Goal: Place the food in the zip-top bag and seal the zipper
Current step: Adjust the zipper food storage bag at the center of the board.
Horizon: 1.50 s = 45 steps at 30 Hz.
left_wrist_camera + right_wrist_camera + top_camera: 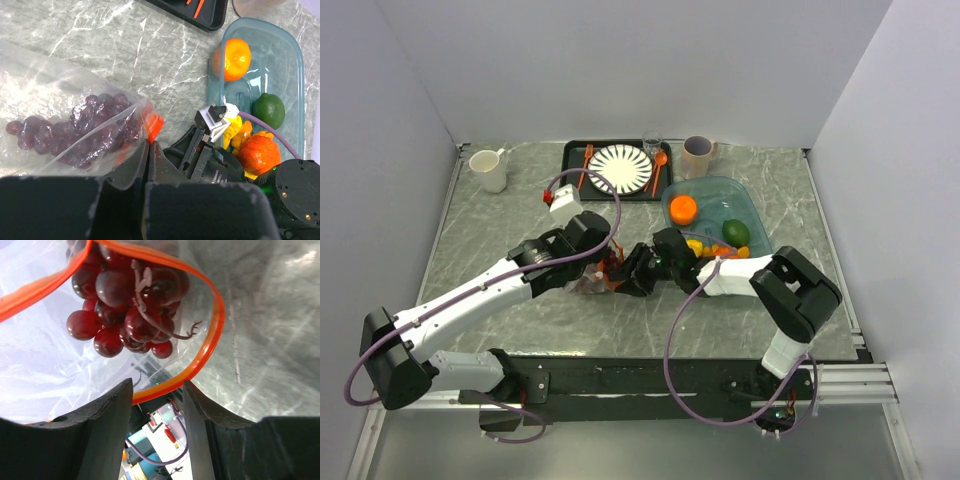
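Note:
The clear zip-top bag lies mid-table with dark purple grapes inside; they also show in the right wrist view. My left gripper is shut on the bag's mouth at the orange-red zipper. My right gripper is open at the bag's mouth, with the zipper strip looping between its fingers. A round orange, a green lime and yellow pieces lie in the teal tub.
A black tray at the back holds a striped plate and orange cutlery. A glass stands at its back right corner and a cup to the right of it. A white mug stands at the back left.

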{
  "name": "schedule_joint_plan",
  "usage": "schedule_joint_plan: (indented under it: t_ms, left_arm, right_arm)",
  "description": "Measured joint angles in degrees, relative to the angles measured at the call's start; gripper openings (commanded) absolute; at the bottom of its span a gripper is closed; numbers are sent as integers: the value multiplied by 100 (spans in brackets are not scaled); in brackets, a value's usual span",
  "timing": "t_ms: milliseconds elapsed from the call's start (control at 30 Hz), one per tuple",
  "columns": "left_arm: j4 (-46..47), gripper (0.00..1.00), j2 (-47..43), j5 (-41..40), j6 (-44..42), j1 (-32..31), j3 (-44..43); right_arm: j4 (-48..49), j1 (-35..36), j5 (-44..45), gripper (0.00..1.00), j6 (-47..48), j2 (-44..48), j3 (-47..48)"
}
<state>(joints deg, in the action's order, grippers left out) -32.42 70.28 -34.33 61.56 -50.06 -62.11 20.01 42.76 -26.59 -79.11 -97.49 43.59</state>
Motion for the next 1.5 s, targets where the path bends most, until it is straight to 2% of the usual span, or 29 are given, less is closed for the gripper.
schedule_joint_plan:
  t_ms: [567,733,800,833,933,1200,1433,1500]
  left_arm:
    - [-2,1,35,2,0,0,-44]
    - [-33,1,35,-4,0,0,-44]
    - [-59,1,35,-15,0,0,-44]
    - [-79,1,33,-28,0,0,-44]
    - [-138,1,31,-92,0,2,-44]
    - [-144,1,26,-162,0,0,-44]
    - [-129,1,26,-160,9,0,-44]
    - [-129,1,26,-160,9,0,-44]
  right_arm:
    - [20,271,11,53,-201,-420,352]
    - [-367,269,179,53,-9,-267,367]
    - [-579,267,269,65,105,-149,376]
    - [-667,260,313,75,127,-90,376]
    - [-1056,245,483,81,295,144,409]
    - [-1360,236,592,82,363,249,621]
    - [-817,262,337,82,-173,24,610]
    - [-767,304,330,79,-278,-24,612]
